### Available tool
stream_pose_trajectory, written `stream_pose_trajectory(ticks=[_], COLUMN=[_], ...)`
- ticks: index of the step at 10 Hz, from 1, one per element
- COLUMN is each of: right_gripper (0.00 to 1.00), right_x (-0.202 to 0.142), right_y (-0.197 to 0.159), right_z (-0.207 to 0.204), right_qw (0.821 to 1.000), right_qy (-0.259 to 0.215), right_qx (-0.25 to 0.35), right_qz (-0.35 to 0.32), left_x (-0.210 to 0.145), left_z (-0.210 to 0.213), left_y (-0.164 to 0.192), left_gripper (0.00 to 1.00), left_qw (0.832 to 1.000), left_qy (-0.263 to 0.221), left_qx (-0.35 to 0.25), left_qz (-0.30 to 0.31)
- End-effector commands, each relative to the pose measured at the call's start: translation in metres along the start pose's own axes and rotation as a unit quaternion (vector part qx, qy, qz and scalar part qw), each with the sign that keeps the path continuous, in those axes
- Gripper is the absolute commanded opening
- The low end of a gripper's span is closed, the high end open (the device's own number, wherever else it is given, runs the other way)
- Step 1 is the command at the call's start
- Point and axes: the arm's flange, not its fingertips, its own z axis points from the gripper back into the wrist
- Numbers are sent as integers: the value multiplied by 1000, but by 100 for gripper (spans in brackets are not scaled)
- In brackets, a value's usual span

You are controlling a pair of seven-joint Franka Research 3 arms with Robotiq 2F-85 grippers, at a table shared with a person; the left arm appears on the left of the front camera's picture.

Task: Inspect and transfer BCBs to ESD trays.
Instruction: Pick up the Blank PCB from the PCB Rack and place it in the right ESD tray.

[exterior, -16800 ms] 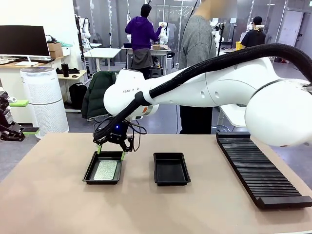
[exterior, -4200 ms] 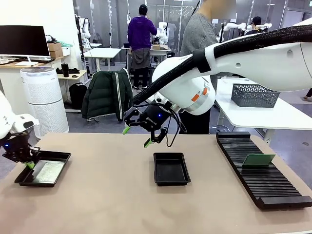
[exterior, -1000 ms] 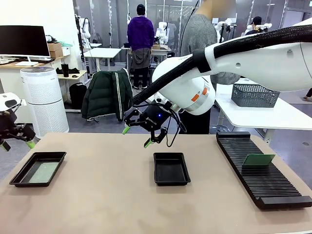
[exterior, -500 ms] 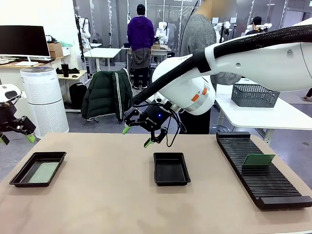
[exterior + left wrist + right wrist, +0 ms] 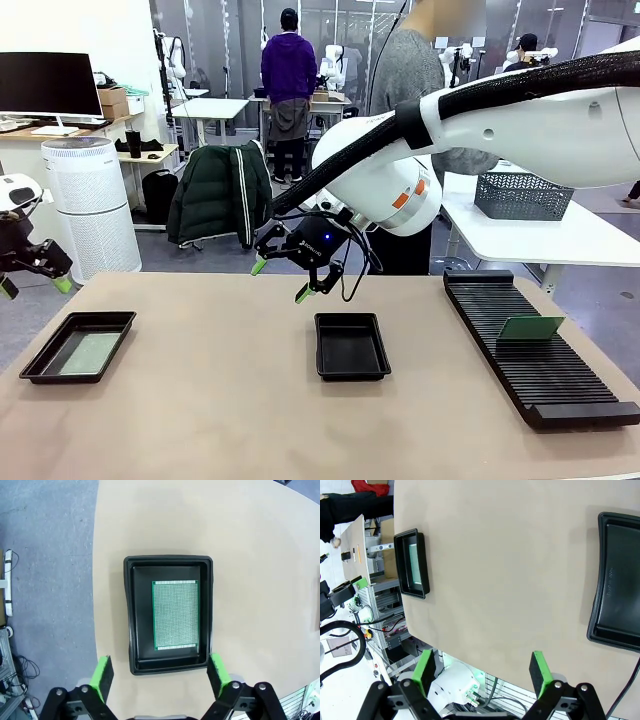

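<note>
A black ESD tray (image 5: 78, 346) at the table's left holds a green BCB (image 5: 88, 352) flat on its floor; the left wrist view looks straight down on this tray (image 5: 131, 630) and board (image 5: 175, 615). My left gripper (image 5: 30, 275) hangs open above and left of it, nothing between its fingers (image 5: 103, 674). A second ESD tray (image 5: 351, 345) sits empty at mid-table, its end in the right wrist view (image 5: 617, 600). My right gripper (image 5: 282, 279) hovers open above and left of that tray. Another BCB (image 5: 531, 328) stands upright in the slotted rack (image 5: 530, 350).
The long black ribbed rack runs along the table's right side. A person in a grey top (image 5: 420, 90) stands at the far edge behind my right arm. A mesh basket (image 5: 524, 195) sits on a white table beyond. Bare tabletop lies between the two trays.
My left gripper has come down above and left of the left tray. The right arm has moved up and to the right, the left tray has moved further left, and a board now stands in the rack; the empty tray has stayed put.
</note>
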Motion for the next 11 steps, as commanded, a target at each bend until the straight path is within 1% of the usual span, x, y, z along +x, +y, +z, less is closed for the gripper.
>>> stream_pose_trajectory(ticks=[1, 8, 11], right_gripper=[100, 100, 100], right_x=[0, 0, -35], right_y=[-1, 0, -11], right_z=[0, 0, 56], right_qw=[1000, 1000, 998], right_qy=[0, 0, -45], right_qx=[0, 0, -32], right_qz=[-1, 0, 33], left_x=[0, 0, 0], left_z=[-2, -2, -2], left_y=[2, 2, 2], left_gripper=[100, 100, 100], left_qw=[1000, 1000, 1000], left_qy=[-5, -5, -5], left_qx=[1, 1, 1], left_qz=[0, 0, 0])
